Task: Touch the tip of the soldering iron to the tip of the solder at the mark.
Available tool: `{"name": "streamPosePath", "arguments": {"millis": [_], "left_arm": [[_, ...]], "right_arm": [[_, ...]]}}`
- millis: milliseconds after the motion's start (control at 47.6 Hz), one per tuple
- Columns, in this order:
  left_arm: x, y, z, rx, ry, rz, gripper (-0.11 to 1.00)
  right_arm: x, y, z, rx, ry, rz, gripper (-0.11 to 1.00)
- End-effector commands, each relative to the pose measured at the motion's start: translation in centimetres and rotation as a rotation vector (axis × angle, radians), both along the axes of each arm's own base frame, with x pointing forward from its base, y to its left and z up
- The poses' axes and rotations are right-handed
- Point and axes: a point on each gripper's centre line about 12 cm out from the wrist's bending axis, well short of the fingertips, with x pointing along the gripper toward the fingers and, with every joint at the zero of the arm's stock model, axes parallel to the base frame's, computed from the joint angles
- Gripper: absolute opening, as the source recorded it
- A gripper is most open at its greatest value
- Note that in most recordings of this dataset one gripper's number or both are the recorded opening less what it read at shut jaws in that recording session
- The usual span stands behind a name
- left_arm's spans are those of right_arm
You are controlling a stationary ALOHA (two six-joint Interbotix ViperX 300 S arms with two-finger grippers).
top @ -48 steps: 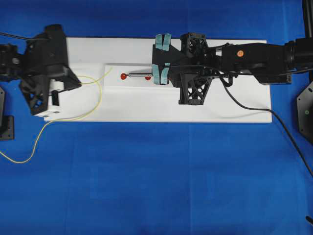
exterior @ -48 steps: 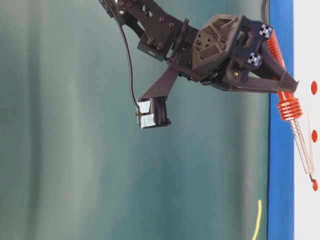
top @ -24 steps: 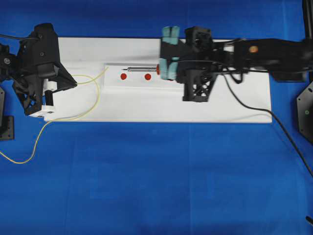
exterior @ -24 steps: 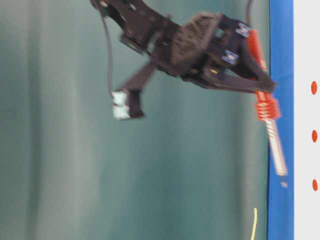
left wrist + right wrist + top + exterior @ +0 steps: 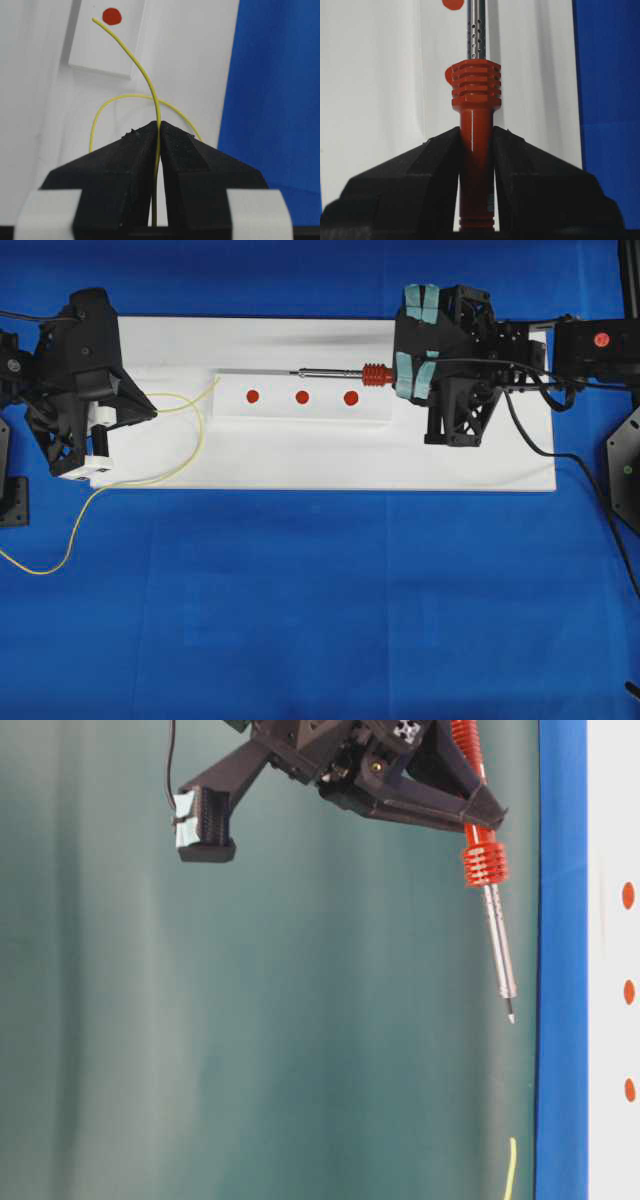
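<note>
Soldering iron [image 5: 475,115] in right end effector [image 5: 476,145]

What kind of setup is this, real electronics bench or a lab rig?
Most likely a lab rig for robot manipulation practice: a blue-covered table with a plain white board carrying three red dot marks, no circuit parts in view. Two arms' jaws hold the soldering iron and the solder.

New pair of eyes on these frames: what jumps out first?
The soldering iron, pinched by its orange-red handle in the right gripper, hangs above the white board, tip pointing left. Three red dots sit in a row on the raised strip beneath it. At the left, the left gripper clamps the yellow solder, its free end near the leftmost dot.
</note>
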Motion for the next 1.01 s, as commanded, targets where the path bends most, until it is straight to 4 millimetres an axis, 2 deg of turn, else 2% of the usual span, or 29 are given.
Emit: {"name": "streamPosePath", "arguments": {"millis": [0, 168, 252, 441, 567, 735, 987], "left_arm": [[0.9, 0.0, 0.9, 0.001, -0.034, -0.002, 0.02], [3.3, 0.3, 0.8, 0.004, -0.02, -0.006, 0.02], [5.2, 0.5, 0.4, 0.004, 0.005, -0.009, 0.02], [9.2, 0.2, -1.1, 0.003, 0.067, -0.032, 0.02], [11.2, 0.0, -2.4, 0.0, 0.103, -0.044, 0.02], [12.1, 0.1, -3.9, -0.008, 0.16, -0.041, 0.02], [12.1, 0.1, -4.2, -0.01, 0.169, -0.038, 0.02]], "right_arm": [[-0.1, 0.0, 1.2, -0.007, -0.042, 0.0, 0.06], [-0.5, 0.0, 1.2, -0.007, -0.042, -0.002, 0.06], [-0.7, 0.0, 1.2, -0.007, -0.042, -0.003, 0.06], [-1.3, 0.0, 1.1, -0.007, -0.042, -0.006, 0.06], [-1.7, -0.1, 1.1, -0.008, -0.042, -0.009, 0.06], [-1.9, 0.0, 1.0, -0.006, -0.039, -0.009, 0.06], [-2.0, 0.1, 0.7, -0.006, -0.041, -0.006, 0.06]]}}
